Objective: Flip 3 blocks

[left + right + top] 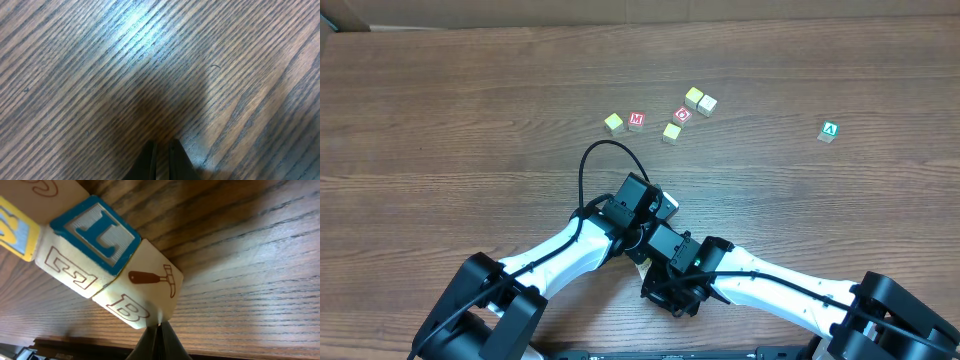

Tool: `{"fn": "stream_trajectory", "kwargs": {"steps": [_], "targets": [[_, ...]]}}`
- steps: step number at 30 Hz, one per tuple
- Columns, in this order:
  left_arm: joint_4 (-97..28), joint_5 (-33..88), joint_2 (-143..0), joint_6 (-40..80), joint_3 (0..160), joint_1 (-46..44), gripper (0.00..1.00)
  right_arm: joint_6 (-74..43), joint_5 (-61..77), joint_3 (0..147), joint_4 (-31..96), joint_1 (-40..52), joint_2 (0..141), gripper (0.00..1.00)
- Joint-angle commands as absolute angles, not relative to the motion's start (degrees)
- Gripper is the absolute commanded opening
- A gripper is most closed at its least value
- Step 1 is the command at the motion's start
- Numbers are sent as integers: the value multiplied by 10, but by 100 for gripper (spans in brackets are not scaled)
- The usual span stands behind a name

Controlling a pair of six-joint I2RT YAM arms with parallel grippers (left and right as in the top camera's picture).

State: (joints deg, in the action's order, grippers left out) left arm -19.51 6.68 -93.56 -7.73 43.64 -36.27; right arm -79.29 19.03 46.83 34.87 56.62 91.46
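Overhead view, Ben: where do the blocks lie?

Ana, four small pale wooden cubes sit in a loose cluster on the brown wood-grain table (pixel 440 120), beyond both arms: the leftmost yellowish cube (pixel 613 122), the middle yellowish cube (pixel 671 132), and the yellow-faced cube (pixel 693 97) touching the whitish cube (pixel 707 104).

And the right wrist camera?

It shows three more wooden blocks touching in a row, close up. The pale hammer block (pixel 150 280) carries a reddish-brown hammer and a B. The blue L block (pixel 100 230) has an outlined E on its pale side. The yellow-edged block (pixel 17 227) is cut off at the left. From overhead, the arms cover these three.

The grippers?

The right gripper (pixel 159 332) has its fingers pressed together and holds nothing. Its tips are at the hammer block's lower corner; I cannot tell whether they touch it. The left gripper (pixel 162 150) is likewise closed and empty, pointing at the tabletop.

Anything else?

A red-faced M cube (pixel 636 121) lies between the two yellowish ones. A red-faced O cube (pixel 683 115) is just beside the middle one, and a green-faced A cube (pixel 829 131) sits well apart to the right.
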Motion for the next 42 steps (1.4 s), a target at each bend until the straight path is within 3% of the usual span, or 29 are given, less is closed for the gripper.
{"fn": "stream_trajectory", "kwargs": {"steps": [1,42], "targets": [[-193,76,-945,-90,429,-364,4,-797,181,471,342,570,914,4],[-180,106,-945,-99,429,-376,4,-812,176,471,332,585,914,4]]}}
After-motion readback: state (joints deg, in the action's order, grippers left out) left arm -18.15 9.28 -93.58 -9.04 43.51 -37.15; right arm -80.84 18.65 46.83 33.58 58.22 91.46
